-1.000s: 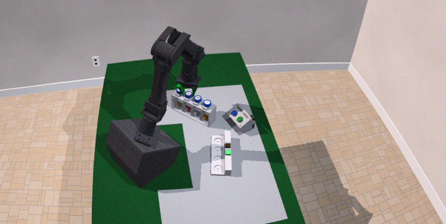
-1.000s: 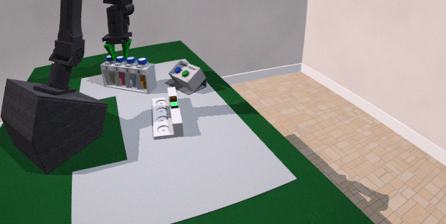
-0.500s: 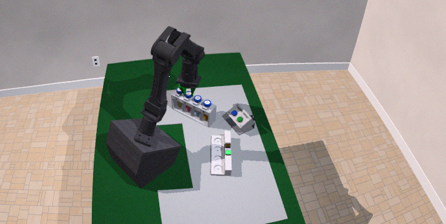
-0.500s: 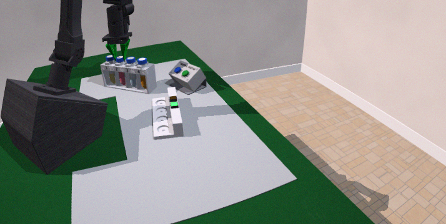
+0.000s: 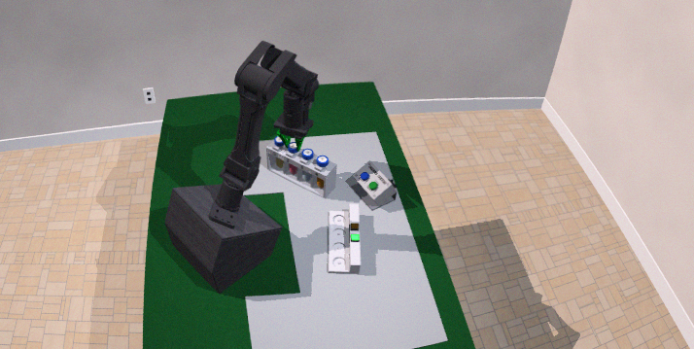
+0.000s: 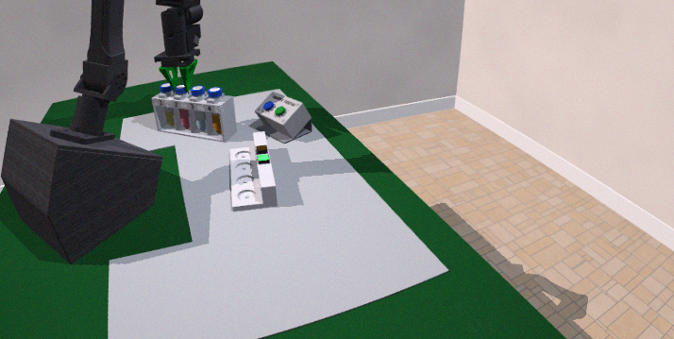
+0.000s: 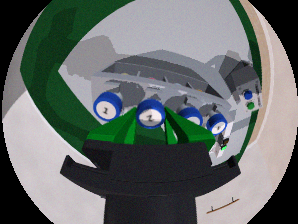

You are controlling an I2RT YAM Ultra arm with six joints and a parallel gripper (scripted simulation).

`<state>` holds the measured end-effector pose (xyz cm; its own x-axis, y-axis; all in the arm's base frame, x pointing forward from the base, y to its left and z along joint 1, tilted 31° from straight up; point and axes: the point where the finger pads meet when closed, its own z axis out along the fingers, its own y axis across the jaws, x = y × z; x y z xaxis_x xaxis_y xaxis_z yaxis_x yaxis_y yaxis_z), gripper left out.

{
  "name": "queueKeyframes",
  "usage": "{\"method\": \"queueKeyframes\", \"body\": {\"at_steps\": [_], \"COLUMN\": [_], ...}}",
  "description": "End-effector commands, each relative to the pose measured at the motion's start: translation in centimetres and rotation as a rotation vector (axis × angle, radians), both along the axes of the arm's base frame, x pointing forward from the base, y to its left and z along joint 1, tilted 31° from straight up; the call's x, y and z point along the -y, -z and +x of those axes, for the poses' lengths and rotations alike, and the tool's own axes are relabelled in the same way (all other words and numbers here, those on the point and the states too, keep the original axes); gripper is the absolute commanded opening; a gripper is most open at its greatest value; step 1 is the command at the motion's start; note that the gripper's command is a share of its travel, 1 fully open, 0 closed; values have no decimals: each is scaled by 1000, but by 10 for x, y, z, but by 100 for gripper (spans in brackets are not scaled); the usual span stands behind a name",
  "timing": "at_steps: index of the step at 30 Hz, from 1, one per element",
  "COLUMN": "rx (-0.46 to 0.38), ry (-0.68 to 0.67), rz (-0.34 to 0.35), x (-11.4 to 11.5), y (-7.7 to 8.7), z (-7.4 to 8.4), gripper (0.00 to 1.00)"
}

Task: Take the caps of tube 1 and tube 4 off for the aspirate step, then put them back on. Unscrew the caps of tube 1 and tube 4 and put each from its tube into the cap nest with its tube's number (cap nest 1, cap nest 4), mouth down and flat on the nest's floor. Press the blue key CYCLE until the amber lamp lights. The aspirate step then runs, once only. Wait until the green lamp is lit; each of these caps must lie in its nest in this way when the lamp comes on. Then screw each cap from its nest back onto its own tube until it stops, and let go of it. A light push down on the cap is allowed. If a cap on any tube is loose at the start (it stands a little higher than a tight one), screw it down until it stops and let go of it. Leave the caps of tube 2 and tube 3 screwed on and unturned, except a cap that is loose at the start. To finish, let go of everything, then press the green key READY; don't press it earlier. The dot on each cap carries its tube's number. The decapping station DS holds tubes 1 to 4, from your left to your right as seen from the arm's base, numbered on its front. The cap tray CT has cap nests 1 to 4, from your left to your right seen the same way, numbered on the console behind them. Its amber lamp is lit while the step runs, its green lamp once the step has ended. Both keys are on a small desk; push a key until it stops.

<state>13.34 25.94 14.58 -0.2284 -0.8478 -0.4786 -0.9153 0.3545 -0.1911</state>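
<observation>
The hand [image 6: 178, 83] is being held vertically over the decapping station [image 6: 227, 120], green fingers [image 6: 166, 75] pointing down. It is being closed on the cap of tube 2 [image 7: 150, 113], the second blue cap from the arm-side end of the row; the cap is being gripped between the fingers while seated on its tube. In the wrist view this cap is being framed right between the two fingers, with the cap of tube 1 [image 7: 107, 106] just beside the hand on one side and the caps of tube 3 [image 7: 192, 117] and tube 4 [image 7: 217, 123] on the other. All four caps are being shown on their tubes. The cap tray [image 6: 234, 181] is lying well apart from the hand on the grey worktop [image 6: 283, 252], green lamp [image 6: 262, 158] lit. The key desk [image 6: 294, 122] is being seen beyond the station's far end.
</observation>
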Motion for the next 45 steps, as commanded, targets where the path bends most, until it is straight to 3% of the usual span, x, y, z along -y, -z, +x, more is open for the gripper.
{"method": "queueKeyframes", "body": {"at_steps": [1, 15, 27, 28, 38, 45], "rx": [-33, -130, -133, -133, -133, -133], "ry": [83, 288, 295, 295, 295, 295], "rz": [45, 125, 128, 128, 128, 128], "x": [-2, -2, -2, -2, -2, 4], "y": [-3, -3, -3, -3, -3, -16], "z": [1, 1, 1, 1, 1, -4], "gripper": [0, 0, 0, 49, 49, 49]}}
